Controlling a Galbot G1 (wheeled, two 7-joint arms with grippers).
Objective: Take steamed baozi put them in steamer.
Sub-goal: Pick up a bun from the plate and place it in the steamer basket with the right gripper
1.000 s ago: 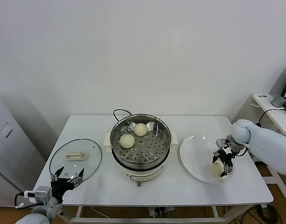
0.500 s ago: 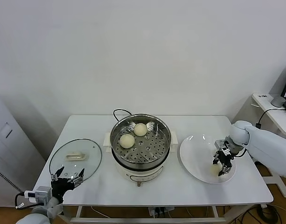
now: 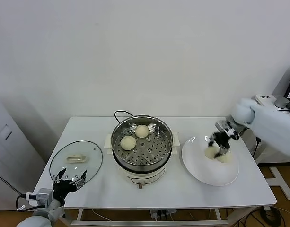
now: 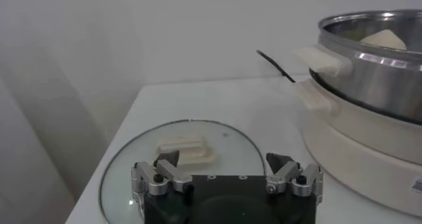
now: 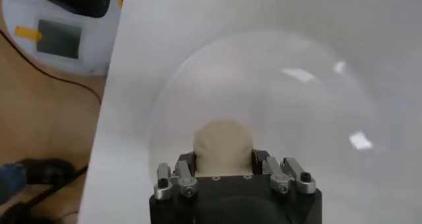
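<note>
The steamer stands mid-table with two steamed baozi on its perforated tray. In the left wrist view its steel wall rises on the cream base, and one baozi shows over the rim. My right gripper is shut on a third baozi and holds it above the white plate. In the right wrist view this baozi sits between the jaws of the right gripper. In the head view a second cream lump shows just beside it; it rests on the plate. My left gripper waits open at the table's front left.
The glass lid with its cream handle lies flat left of the steamer, just beyond the left gripper in the wrist view, where the lid fills the foreground. A black cable runs behind the steamer. The plate lies near the table's right edge.
My right gripper shut on a baozi on the plate, then rose with it and shifted toward the steamer. The left arm has stayed where it was.
</note>
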